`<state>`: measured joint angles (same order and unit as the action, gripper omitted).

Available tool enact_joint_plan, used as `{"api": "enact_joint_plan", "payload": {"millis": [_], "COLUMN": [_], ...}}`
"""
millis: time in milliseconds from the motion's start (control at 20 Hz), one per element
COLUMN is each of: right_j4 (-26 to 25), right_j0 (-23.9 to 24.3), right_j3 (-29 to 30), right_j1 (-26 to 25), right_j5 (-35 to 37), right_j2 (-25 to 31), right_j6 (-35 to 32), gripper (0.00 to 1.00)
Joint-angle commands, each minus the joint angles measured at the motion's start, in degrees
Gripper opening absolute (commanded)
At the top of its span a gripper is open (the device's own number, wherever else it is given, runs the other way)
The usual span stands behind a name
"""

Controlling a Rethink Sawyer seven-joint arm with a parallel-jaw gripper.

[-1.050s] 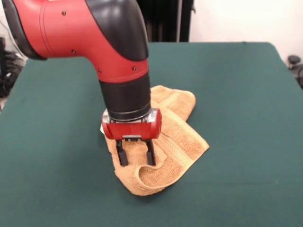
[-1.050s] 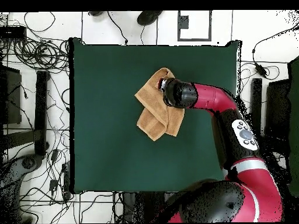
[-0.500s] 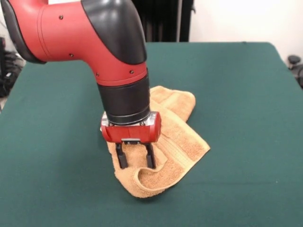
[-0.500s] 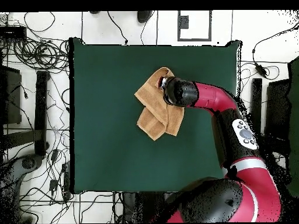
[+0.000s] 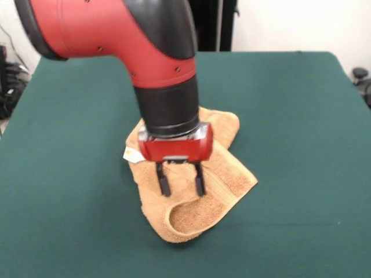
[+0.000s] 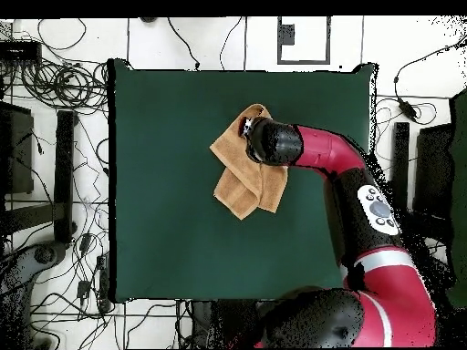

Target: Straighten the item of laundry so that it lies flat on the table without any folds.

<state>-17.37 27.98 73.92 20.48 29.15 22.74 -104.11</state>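
Towel point(image 5: 220, 174) bears unreadable white tag point(image 5: 131, 154) beside tool point(image 5: 180, 185).

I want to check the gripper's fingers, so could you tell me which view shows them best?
The front view: the gripper hangs open, both fingers above the towel. In the overhead view the arm hides them.

Front view: camera low, close, angled down across worktop point(image 5: 301, 116); far worktop edge near top, side edges cropped. Overhead view: high, straight down; whole worktop point(image 6: 164, 228) plus cabled floor point(image 6: 55, 182) around it. Shared: worktop centre with arm point(image 5: 116, 29), towel point(image 5: 232, 174).
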Motion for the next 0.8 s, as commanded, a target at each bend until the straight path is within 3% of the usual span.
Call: {"api": "enact_joint_plan", "payload": {"millis": [50,300,800], "right_j4": [5.80,8.72,10.24], "right_j0": [-5.31,-5.81,-7.49], "right_j3": [10.01,12.07,9.78], "right_j1": [5.91,7.50,4.20], "right_j5": [5.22,5.01,1.66], "right_j2": [-0.60,-1.33,-3.80], "right_j6": [-14.21,-12.79,-10.49], "gripper": [1.00,1.00,1.00]}}
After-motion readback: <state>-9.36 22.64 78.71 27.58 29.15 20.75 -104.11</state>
